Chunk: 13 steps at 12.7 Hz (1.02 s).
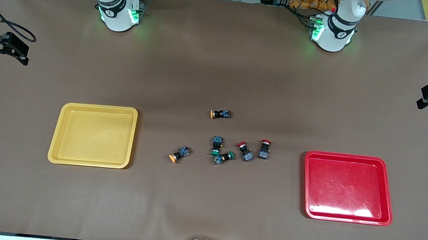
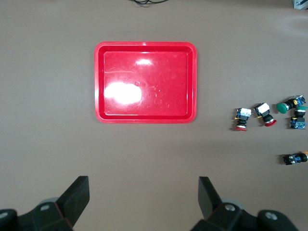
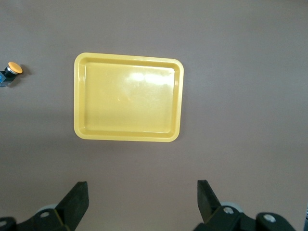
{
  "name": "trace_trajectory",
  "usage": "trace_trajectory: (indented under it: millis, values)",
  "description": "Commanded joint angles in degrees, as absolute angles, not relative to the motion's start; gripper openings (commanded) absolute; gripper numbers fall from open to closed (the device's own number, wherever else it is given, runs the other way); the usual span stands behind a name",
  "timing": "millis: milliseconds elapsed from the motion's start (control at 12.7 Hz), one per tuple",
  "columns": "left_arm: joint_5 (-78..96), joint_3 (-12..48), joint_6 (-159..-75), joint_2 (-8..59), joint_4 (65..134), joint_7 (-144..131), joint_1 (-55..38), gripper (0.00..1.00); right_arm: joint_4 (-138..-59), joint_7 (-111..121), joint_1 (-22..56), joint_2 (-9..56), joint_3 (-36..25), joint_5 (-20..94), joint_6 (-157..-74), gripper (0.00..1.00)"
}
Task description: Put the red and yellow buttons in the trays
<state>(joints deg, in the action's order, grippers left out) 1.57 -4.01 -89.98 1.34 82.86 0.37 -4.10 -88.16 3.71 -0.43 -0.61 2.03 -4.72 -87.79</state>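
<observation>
Red tray (image 1: pixel 345 215) and yellow tray (image 1: pixel 90 162) lay empty nearest the camera, one toward each end of the brown counter (image 1: pixel 203 222), with no button yet sorted. Between them sat the loose cluster: two red buttons (image 1: pixel 245 150) (image 1: pixel 264 148) side by side, two green buttons (image 1: pixel 223 157) (image 1: pixel 217 145) touching or nearly so just beside them toward the yellow tray, one yellow button (image 1: pixel 178 154) apart toward the yellow tray, and another yellow button (image 1: pixel 220 114) farther from the camera than the rest. All six lay tipped on their sides. Both arms waited high: the left gripper (image 2: pixel 143 197) hung over bare counter near the red tray, jaws spread wide and holding nothing; the right gripper (image 3: pixel 142 196) hung likewise near the yellow tray, jaws wide and empty. By the look of it the whole job remained, four buttons to be picked and placed, the green pair to be left alone.
</observation>
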Motion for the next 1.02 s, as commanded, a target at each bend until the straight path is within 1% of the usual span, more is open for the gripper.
trace_trajectory:
  millis: [0,394,631,946]
  values:
    - [2.0,-4.0,-89.5,1.1,82.5,0.4,-3.9,1.00,-86.6,3.9,-0.9,-0.1,2.4,-2.8,-86.6,1.00]
    - [1.8,-4.2,-88.7,1.7,83.1,0.6,-3.6,1.00,-86.9,3.9,-0.8,-0.2,2.4,-2.7,-86.6,1.00]
    - [2.0,-3.7,-87.9,5.5,83.1,-2.2,-4.7,1.00,-86.9,3.9,-1.1,0.1,2.4,-2.5,-86.6,1.00]
    - [2.6,1.8,-89.5,12.4,82.8,-3.6,-4.8,1.00,-86.9,3.9,-1.2,0.1,2.4,-2.5,-86.5,1.00]
